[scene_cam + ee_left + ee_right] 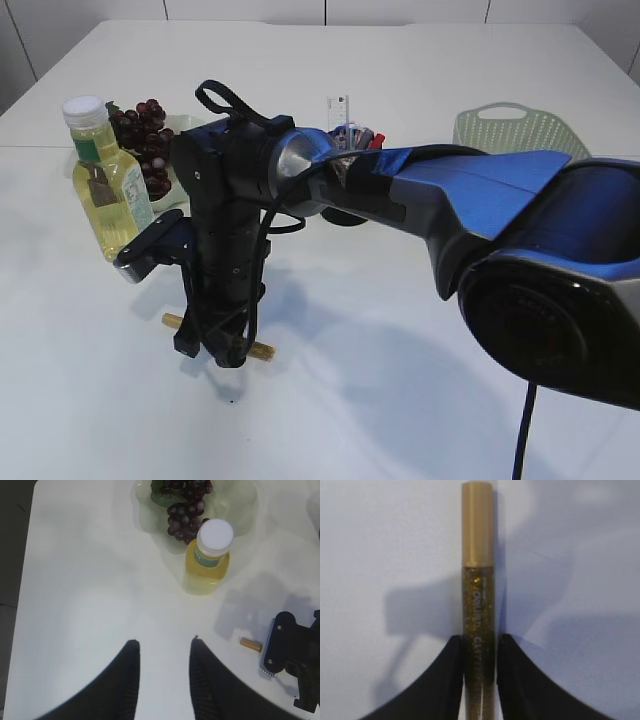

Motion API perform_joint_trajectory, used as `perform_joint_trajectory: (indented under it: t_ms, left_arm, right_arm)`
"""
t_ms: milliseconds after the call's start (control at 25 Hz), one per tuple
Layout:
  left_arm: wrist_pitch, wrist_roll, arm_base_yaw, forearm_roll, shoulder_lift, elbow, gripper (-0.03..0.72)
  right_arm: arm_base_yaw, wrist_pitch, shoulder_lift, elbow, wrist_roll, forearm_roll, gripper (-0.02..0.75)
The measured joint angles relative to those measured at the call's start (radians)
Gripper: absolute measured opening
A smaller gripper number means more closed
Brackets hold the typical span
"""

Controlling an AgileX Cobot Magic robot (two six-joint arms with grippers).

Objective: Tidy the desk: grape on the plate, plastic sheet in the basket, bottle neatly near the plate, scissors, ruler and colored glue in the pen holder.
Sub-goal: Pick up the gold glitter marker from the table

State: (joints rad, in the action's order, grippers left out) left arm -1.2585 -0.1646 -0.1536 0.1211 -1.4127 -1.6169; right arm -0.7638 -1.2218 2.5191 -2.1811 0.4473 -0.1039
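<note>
Directly between the right tool's (pixel 480 672) two black fingers lies the colored glue (pixel 477 580), a slim glittery tube flat on the white bench (pixel 400 400). Its long axis runs straight ahead of the tool, tan cap at the far end. The fingers sit on both sides of the tube, closing on it. The left tool (pixel 162 680) hangs spread and empty, farther from the tube. Beyond the right tool stand the bottle (pixel 105 175), grape (pixel 145 135) and pen holder (pixel 352 150).

White table (pixel 420 90) — pale panelled wall (pixel 400 10)
</note>
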Motion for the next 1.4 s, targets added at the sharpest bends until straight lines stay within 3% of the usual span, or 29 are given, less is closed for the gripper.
perform_joint_trajectory:
  t_ms: [360,640,1400]
  left_arm:
    - [0.000,0.000,0.000,0.000,0.000,0.000,0.243]
    - [0.000,0.000,0.000,0.000,0.000,0.000,0.242]
    - [0.000,0.003,0.000,0.015,0.000,0.000,0.241]
  right_arm:
    - [0.000,0.000,0.000,-0.002,-0.002,0.000,0.111]
    - [0.000,0.000,0.000,-0.002,-0.021,0.000,0.104]
    - [0.000,-0.004,-0.137,-0.001,-0.357,0.004,0.102]
